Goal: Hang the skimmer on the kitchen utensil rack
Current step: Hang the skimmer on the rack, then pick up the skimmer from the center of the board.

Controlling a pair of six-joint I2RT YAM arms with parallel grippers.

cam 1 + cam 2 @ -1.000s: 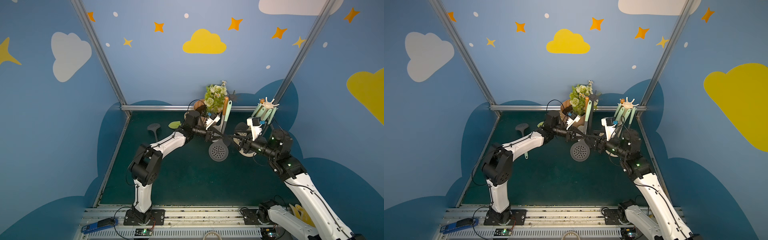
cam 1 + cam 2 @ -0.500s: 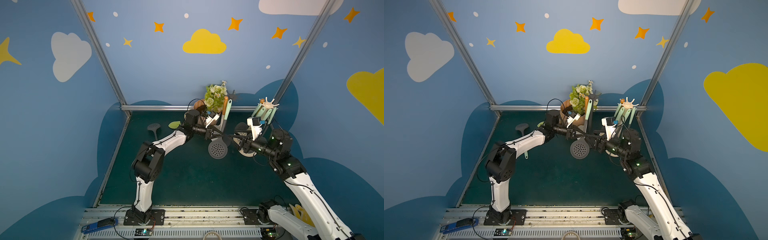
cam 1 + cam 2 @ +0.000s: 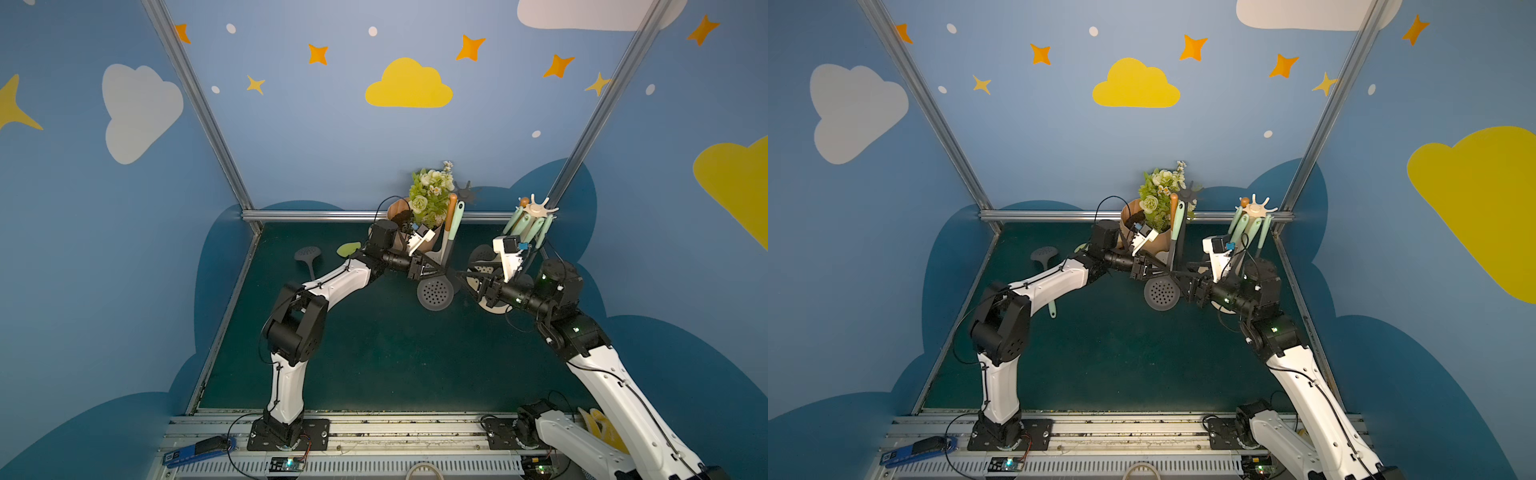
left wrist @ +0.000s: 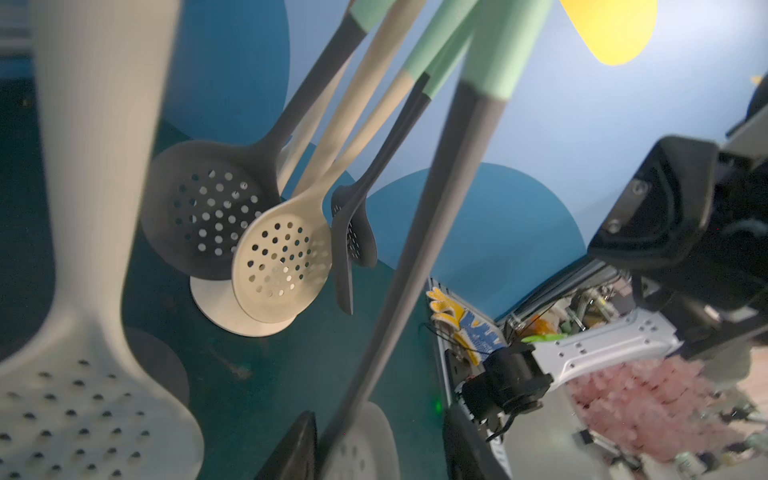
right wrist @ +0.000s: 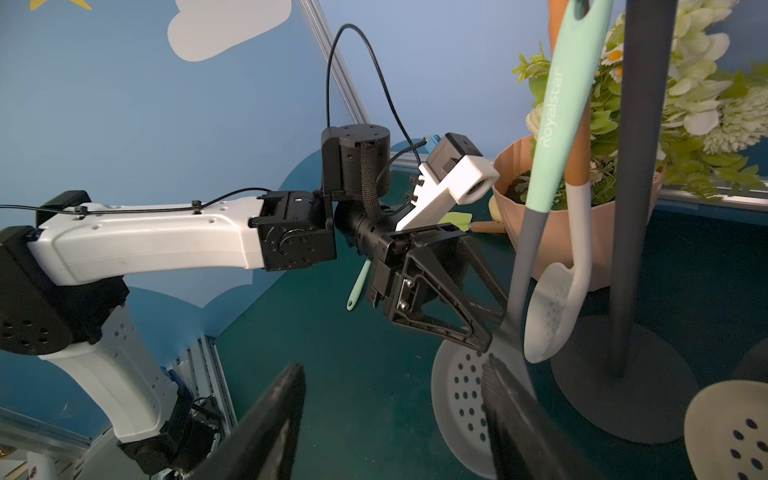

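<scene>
The skimmer (image 3: pixel 434 293) (image 3: pixel 1161 295), with a grey perforated head and a mint handle (image 5: pixel 544 124), hangs upright beside the dark utensil rack (image 5: pixel 640 166). The rack's star-shaped top (image 3: pixel 467 194) is by the handle's upper end; the hook itself is not visible. My left gripper (image 3: pixel 432 272) (image 5: pixel 494 320) (image 4: pixel 380 453) is open, and the grey handle (image 4: pixel 436 208) passes between its jaws close to one finger. My right gripper (image 3: pixel 461 276) (image 5: pixel 395 415) stands open just right of the skimmer head (image 5: pixel 461 399) and holds nothing.
A white skimmer (image 5: pixel 557 316) with an orange handle hangs next to it. A pot of flowers (image 3: pixel 428 199) stands behind the rack. A white rack (image 3: pixel 536 210) with several utensils (image 4: pixel 282 266) is at the back right. Another grey skimmer (image 3: pixel 307 254) lies on the mat at the left.
The left gripper has opened and let go of the skimmer's handle. The skimmer head has shifted slightly toward the back. The right arm has barely moved.
</scene>
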